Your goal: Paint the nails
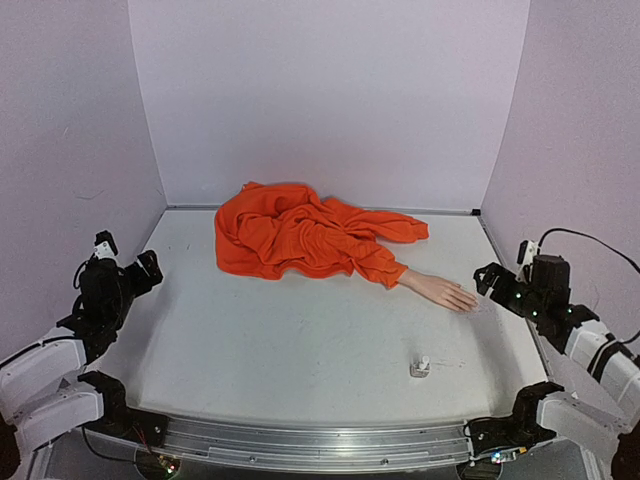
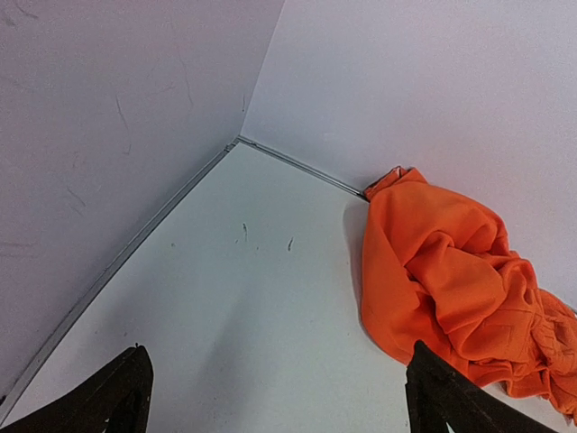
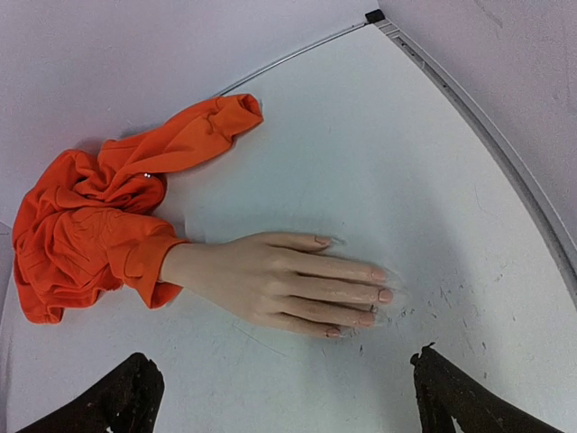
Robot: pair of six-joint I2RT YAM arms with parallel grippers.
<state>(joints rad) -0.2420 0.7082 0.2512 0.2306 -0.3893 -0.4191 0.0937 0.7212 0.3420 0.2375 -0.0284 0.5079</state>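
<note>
Looking down from above, we see the white table enclosed by pale lilac walls; toward the back of it an orange garment lies crumpled in a heap, one sleeve trailing out toward the right side.

We find the left gripper over the left edge of the table, well apart from the garment, and in its own wrist view the left gripper's jaws stand wide apart with only bare table between them; the right gripper sits at the right edge, its jaws likewise spread wide and clamped on nothing.

From the sleeve's cuff emerges the mannequin hand, pale peach, lying flat and palm down on the table, its slim fingers pointing toward the right gripper, near it yet not touching; closer to the arm bases a small bottle with a white cap stands upright, apart from the hand.

Smallest of all are the nails, faintly pinkish at the fingertips in the right wrist view; whether they carry polish we cannot tell.
</note>
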